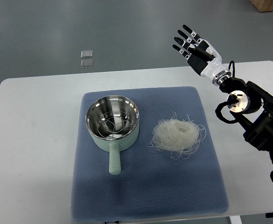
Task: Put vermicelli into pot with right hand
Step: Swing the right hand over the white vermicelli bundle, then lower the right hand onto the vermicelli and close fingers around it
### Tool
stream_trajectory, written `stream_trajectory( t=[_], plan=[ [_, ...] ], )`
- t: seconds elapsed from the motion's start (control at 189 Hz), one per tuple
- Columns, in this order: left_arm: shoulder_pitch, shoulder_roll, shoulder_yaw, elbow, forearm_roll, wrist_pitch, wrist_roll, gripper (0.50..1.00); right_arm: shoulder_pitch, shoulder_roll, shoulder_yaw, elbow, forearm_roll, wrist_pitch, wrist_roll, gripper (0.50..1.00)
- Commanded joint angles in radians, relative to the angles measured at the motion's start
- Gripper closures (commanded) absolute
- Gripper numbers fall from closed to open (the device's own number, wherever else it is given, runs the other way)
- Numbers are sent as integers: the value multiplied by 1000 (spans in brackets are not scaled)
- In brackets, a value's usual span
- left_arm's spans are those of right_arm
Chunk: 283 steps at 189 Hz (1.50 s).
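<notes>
Zero progress as far as I can tell: the vermicelli (177,135) nest sits untouched just right of the empty pot (112,121) on the blue mat (146,186), right hand (194,46) open, fingers spread, well above-right of it.

The pot (112,122) sat left of the frame's centre, upright, on the left half of a blue mat (146,196). It was pale mint green outside with a shiny steel interior, its rim round and open to the camera, and a wire rack showed inside it. Its short straight handle pointed toward the bottom of the frame. The vermicelli (177,134) lay just right of centre on the same mat, near the pot but apart from it. It was a loose, flattish nest of thin, whitish, translucent strands, coiled roughly in a ring, with stray loops sticking out around its edge.
</notes>
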Motion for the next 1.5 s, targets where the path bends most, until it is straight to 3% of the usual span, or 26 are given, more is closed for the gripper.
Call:
stream_trajectory(
  t=[0.0, 0.09, 0.201, 0.307, 0.408, 0.551, 0.752, 0.938, 1.218, 1.383, 1.494],
  plan=[
    [0, 0, 1, 0, 0, -3, 0, 500, 110, -52, -147, 0, -79, 12, -6, 568],
    [1, 0, -1, 0, 0, -9, 0, 500, 231, -124, -343, 1, -160, 65, -63, 568],
    [0, 0, -1, 0, 0, -11, 0, 500, 416, -182, -605, 9, -267, 220, -154, 568],
    [0, 0, 2, -1, 0, -12, 0, 500, 578, -196, -809, 20, -322, 300, -180, 568],
    [0, 0, 4, -11, 1, -14, 0, 500, 791, -169, -1137, 47, -342, 360, -210, 568],
    [0, 0, 4, -17, 6, -14, 0, 500, 967, -55, -1420, 87, -336, 360, -244, 568],
    [-9, 0, 5, -20, 11, -15, 0, 500, 1028, 31, -1559, 101, -267, 360, -247, 568],
    [-12, 0, 9, -55, 15, -20, 0, 500, 1032, 15, -1589, 165, -128, 360, -244, 570],
    [-12, 0, 10, -46, 14, -20, 0, 500, 1039, -17, -1622, 325, -221, 360, -244, 568],
    [-12, 0, 4, -48, 15, -21, 0, 500, 1038, -18, -1633, 373, -295, 285, -255, 570],
    [-12, 0, 5, -46, 14, -21, 2, 500, 1038, -41, -1632, 389, -295, 268, -304, 570]
  ],
)
